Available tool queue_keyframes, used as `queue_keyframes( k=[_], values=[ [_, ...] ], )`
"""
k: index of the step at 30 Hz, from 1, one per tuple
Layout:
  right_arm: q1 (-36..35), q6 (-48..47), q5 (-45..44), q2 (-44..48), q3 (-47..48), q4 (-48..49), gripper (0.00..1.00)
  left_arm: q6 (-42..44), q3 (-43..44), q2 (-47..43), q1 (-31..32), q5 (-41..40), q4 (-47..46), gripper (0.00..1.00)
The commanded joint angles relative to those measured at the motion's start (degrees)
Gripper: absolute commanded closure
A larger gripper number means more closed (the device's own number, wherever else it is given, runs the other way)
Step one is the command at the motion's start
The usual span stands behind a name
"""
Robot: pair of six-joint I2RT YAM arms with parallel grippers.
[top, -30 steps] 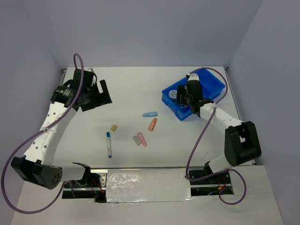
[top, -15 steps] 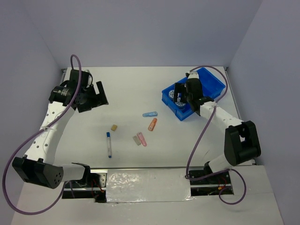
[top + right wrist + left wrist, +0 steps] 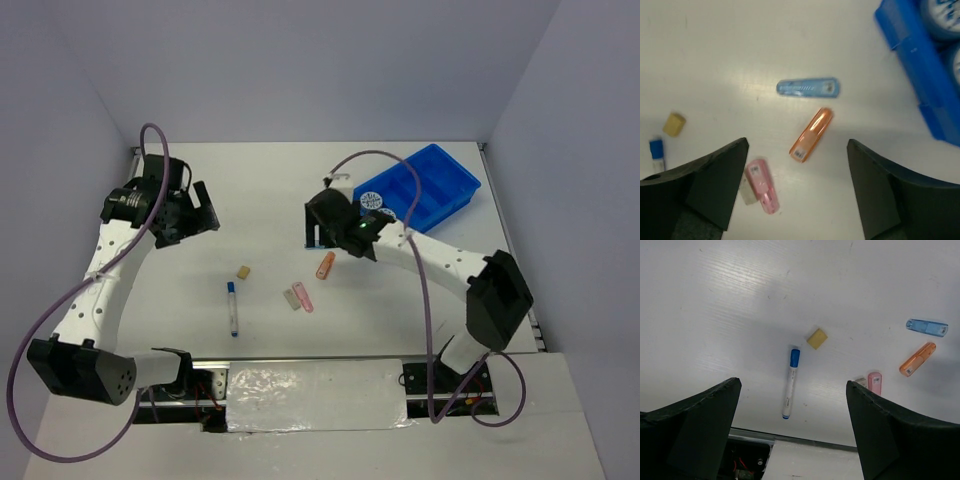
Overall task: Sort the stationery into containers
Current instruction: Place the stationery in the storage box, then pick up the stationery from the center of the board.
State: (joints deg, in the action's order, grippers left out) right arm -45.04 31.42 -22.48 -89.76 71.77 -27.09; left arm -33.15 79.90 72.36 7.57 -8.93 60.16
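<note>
From the overhead view I have the bright blue rectangular plastic tray [image 3: 452,182], split into long compartments, lying at an angle on the far right of the white table [image 3: 260,180]. Through the right wrist camera, two clear blue boxes with round white patterned faces [image 3: 940,17] sit in its near end. The rest of the stationery lies loose mid-table. The translucent blue slim piece [image 3: 808,87] lies crosswise, with the translucent orange slim piece [image 3: 811,134] tilted just nearer than it. The pink slim piece [image 3: 874,382] and the small grey slim piece [image 3: 860,382] lie pressed side by side. Further left is the white pen with the blue cap [image 3: 789,384], cap end pointing away, and the tan block eraser [image 3: 817,338] sits close beyond the cap, apart from it. My right gripper [image 3: 796,145] hangs over the blue and orange pieces, fingers spread wide and holding nothing. My left gripper [image 3: 792,385] hovers high over the left of the table, fingers fully apart and empty.
</note>
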Motion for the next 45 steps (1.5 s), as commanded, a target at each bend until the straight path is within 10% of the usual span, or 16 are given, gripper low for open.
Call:
queue_keyframes(
  k=[1, 6, 40, 45],
  values=[
    [-6.72, 4.30, -1.10, -3.76, -0.04, -2.05, 0.18, 0.98, -1.06, -2.74, -0.19, -1.09, 1.27, 0.01],
    [-12.35, -3.63, 10.88, -9.20, 0.21, 3.55, 0.44, 1.68, -4.48, -5.38, -0.19, -0.57, 0.75, 0.01],
    [-16.66, -2.33, 10.96, -23.18, 6.37, -3.14, 0.49, 4.23, -9.15, -7.32, -0.37, 3.04, -0.13, 0.01],
    [-16.75, -2.24, 11.67, -24.42, 6.19, -3.05, 0.62, 4.40, -9.06, -7.23, -0.37, 3.30, -0.22, 0.01]
  ],
)
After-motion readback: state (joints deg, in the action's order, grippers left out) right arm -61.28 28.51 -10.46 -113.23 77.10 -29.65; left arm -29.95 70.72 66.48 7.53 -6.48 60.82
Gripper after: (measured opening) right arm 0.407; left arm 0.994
